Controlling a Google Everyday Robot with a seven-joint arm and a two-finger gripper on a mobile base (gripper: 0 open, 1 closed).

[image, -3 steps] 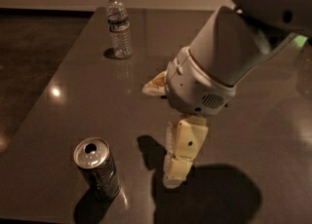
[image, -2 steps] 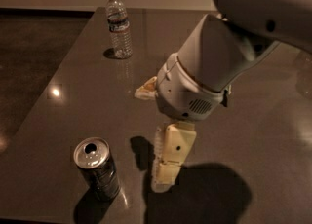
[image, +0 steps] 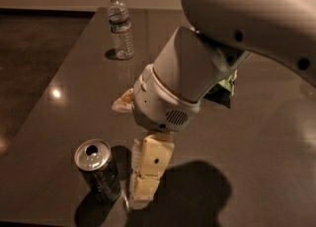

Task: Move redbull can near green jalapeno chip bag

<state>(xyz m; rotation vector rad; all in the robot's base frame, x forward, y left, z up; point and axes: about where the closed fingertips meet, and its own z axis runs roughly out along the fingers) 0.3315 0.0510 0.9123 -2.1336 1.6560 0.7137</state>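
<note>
At the near edge of the dark bench (image: 276, 137) the redbull can (image: 98, 171) stands upright, pull-tab top showing. Just to its right the gripper (image: 142, 191) points down at the bench, level with the can; it is open, but whether it touches the can cannot be told. Beyond, the bulky white arm (image: 182, 85) covers most of the green jalapeno chip bag (image: 122, 104), leaving a green corner visible at its right. The bag lies well apart from the can. Farthest back stands a clear water bottle (image: 121, 26).
</note>
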